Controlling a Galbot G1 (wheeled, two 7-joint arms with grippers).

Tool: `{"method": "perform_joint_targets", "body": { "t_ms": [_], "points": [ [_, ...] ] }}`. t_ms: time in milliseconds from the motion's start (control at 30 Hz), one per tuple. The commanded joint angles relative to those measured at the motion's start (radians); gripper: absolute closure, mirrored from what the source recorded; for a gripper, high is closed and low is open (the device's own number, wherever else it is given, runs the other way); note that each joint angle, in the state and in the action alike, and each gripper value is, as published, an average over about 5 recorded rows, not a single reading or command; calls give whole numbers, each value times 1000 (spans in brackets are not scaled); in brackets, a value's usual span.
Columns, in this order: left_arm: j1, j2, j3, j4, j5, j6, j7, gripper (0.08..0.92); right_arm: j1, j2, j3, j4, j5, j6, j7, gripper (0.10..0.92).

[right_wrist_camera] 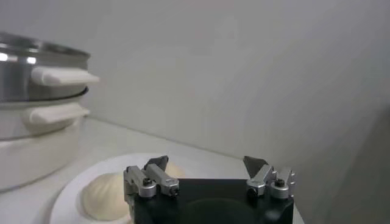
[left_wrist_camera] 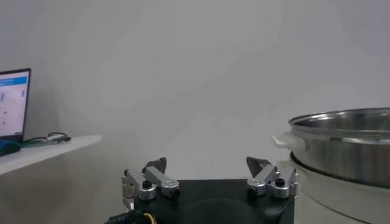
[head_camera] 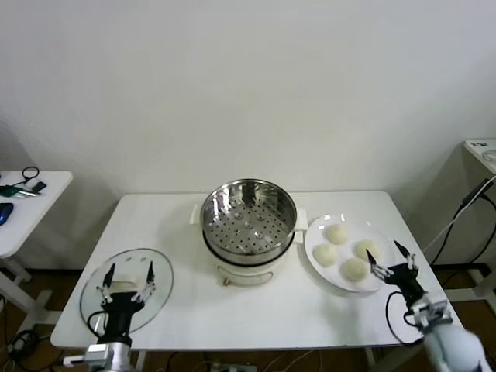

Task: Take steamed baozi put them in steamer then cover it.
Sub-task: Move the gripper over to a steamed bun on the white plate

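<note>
With all four steamed baozi (head_camera: pixel 346 249) sitting on the white plate (head_camera: pixel 317 256) just to the right of the steamer (head_camera: pixel 249 226), nothing has been loaded yet, and the perforated tray inside the steel pot shows bare. Right of the steamer and at the plate's near-right edge, the right gripper (head_camera: pixel 393 260) hovers with its jaws spread wide and nothing between them. It points toward the buns, the nearest one just ahead of its fingertips. From the right wrist view one bun (right_wrist_camera: pixel 107 196) lies close in front of the right gripper (right_wrist_camera: pixel 206 163), slightly off to one side of the gap rather than centred.

Over to the left of the steamer, the glass cover (head_camera: pixel 128 287) lies flat on the table, white bar handle up, and the left gripper (head_camera: pixel 129 273) sits above it, jaws equally wide and empty. It looks to be waiting its turn.

So the step in hand, as I read it, is the first bun pick. To do it well, line the open jaws squarely over one bun so it sits in the middle, come down without nudging its neighbours, and close gently, because soft dough will probably dent or tear under a hard pinch. Then lift clear of the plate rim and carry it over the steamer's high wall before lowering onto the tray.
</note>
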State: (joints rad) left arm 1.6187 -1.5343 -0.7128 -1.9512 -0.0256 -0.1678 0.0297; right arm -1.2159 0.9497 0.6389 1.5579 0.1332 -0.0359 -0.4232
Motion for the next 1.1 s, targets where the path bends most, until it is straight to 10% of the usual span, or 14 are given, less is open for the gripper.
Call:
{"method": "perform_joint_targets", "body": {
  "t_ms": [33, 567, 1100],
  "points": [
    [8, 5, 3, -4, -2, 0, -1, 177, 181, -224, -87, -80, -97, -104, -238, 203],
    [6, 21, -2, -17, -71, 48, -19, 177, 1051, -342, -936, -532, -173, -65, -705, 203],
    [32, 11, -12, -24, -79, 52, -34, 177, 1395, 71, -1307, -1010, -365, 126, -780, 203]
  ]
}}
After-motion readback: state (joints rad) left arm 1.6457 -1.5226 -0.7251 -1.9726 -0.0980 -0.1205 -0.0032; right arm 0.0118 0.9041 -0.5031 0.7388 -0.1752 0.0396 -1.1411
